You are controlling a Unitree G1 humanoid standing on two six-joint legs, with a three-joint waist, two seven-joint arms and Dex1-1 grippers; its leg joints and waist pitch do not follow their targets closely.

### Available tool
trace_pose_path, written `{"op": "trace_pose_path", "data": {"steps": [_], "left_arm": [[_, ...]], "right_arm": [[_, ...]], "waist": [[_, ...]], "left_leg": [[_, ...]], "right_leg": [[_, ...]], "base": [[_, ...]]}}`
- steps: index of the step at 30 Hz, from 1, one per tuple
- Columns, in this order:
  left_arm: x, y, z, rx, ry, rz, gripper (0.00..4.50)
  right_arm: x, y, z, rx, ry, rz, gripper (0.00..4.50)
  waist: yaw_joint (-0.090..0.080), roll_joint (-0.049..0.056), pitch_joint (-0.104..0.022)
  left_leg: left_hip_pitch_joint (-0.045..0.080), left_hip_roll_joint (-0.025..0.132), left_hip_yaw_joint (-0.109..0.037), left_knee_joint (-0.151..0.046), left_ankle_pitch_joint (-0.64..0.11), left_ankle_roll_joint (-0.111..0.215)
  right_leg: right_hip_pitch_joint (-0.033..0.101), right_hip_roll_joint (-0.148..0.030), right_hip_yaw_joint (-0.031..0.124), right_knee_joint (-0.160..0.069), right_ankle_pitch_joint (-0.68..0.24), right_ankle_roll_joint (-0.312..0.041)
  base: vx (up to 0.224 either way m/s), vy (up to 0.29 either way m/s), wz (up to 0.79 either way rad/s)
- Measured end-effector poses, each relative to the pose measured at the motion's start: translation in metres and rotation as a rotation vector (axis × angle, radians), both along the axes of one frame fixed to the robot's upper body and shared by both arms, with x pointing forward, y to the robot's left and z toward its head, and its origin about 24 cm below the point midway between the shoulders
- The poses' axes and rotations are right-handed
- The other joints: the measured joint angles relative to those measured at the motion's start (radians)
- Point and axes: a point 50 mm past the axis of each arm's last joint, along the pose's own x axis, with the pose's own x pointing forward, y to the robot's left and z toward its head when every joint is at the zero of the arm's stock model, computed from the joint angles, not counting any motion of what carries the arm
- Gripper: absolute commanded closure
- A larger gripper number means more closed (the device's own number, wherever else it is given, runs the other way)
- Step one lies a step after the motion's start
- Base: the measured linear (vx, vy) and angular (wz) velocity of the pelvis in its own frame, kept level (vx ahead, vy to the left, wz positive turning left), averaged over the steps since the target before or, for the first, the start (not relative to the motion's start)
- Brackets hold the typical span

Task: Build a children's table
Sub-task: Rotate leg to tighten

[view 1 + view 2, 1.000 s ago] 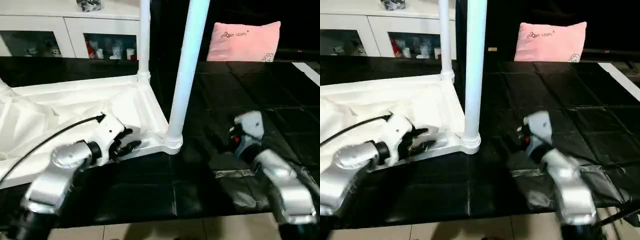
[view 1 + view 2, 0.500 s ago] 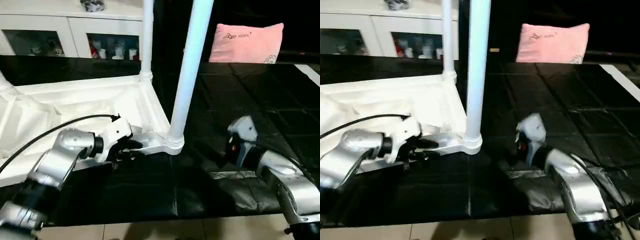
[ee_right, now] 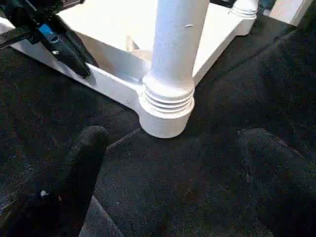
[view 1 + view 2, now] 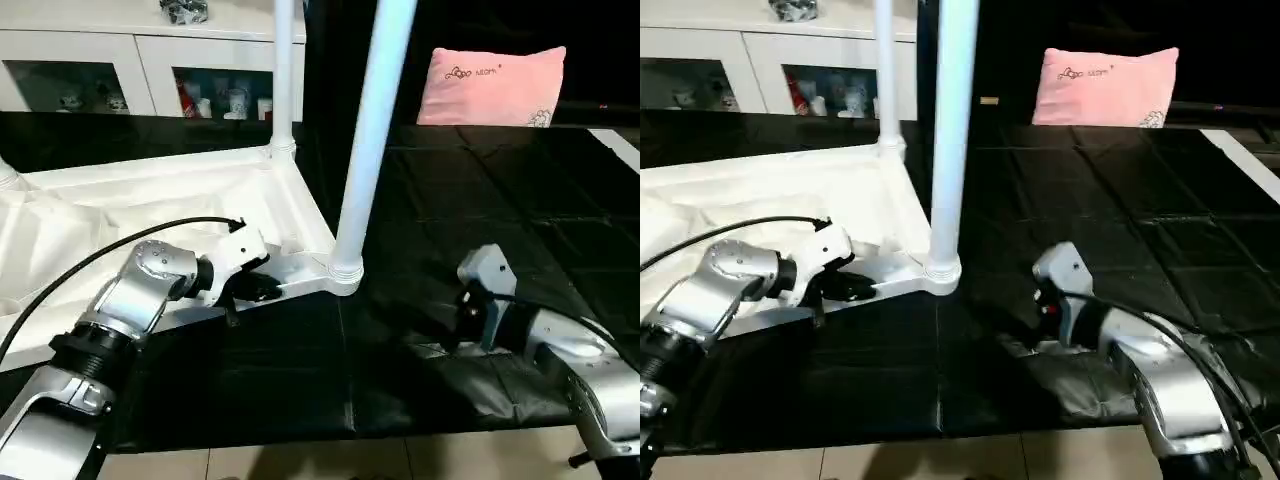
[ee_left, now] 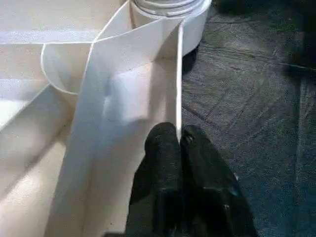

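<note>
The white plastic rectangular tabletop (image 4: 150, 215) lies upside down on the black-covered table, ribbed underside up, with a long white tapered tubular leg (image 4: 370, 130) standing upright in the near corner socket (image 4: 345, 272) and a second white leg (image 4: 283, 75) upright at the far corner. What's new over the last second: the left tool (image 4: 258, 290) has come down onto the near edge, and its two black fingers (image 5: 165, 153) are now pinched together on the thin white edge wall of the tabletop — one finger inside, one outside, hardly any gap. The right tool (image 3: 168, 163) has dropped lower and closer to the near leg, and it sits with its two black fingers spread wide, holding nothing, the socket between them but well ahead. My read: the left arm is bracing the tabletop so the right can come in on the leg, either to seat it or check it. The head views give the layout — white cabinet with glass doors (image 4: 110, 70) and pink pillow (image 4: 495, 85) behind — but the fingers are small there. The left wrist view shows the pinch on the wall plainly; the right wrist view shows the ringed collar of the leg sitting down in the socket, and the left tool off to one side on the edge.
</note>
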Motion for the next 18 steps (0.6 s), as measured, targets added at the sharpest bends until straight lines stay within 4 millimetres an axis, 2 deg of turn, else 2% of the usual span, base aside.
{"op": "trace_pose_path", "data": {"steps": [5, 10, 15, 18], "left_arm": [[-0.001, 0.001, 0.000, -0.006, 0.002, -0.027, 4.46], [-0.014, 0.005, 0.000, -0.041, 0.067, -0.129, 4.46], [-0.023, 0.002, -0.001, -0.038, 0.088, -0.212, 4.46], [-0.025, 0.001, -0.002, -0.035, 0.076, -0.235, 4.46]], "right_arm": [[0.000, 0.000, 0.000, 0.000, -0.001, 0.004, 0.00], [0.002, 0.001, 0.002, 0.020, -0.001, 0.032, 0.00], [0.006, 0.004, 0.008, 0.044, -0.006, 0.122, 0.00], [0.009, 0.011, 0.010, 0.050, 0.003, 0.214, 0.00]], "waist": [[0.000, 0.000, 0.000], [0.004, 0.000, 0.000], [0.022, 0.001, 0.001], [0.023, 0.001, 0.000]], "left_leg": [[0.000, 0.000, 0.000, 0.000, 0.000, 0.000], [0.000, 0.000, 0.000, 0.000, 0.000, 0.000], [0.001, 0.000, 0.000, 0.000, 0.000, 0.000], [0.001, 0.000, 0.000, 0.001, 0.000, 0.000]], "right_leg": [[0.000, 0.000, 0.000, 0.000, 0.000, 0.000], [-0.002, 0.000, 0.000, 0.000, 0.000, 0.000], [-0.001, 0.000, 0.000, 0.000, 0.000, -0.001], [0.001, 0.000, 0.000, 0.000, 0.000, -0.001]], "base": [[0.000, 0.000, 0.00], [0.000, 0.000, 0.00], [0.000, 0.000, 0.00], [0.000, 0.000, 0.00]]}}
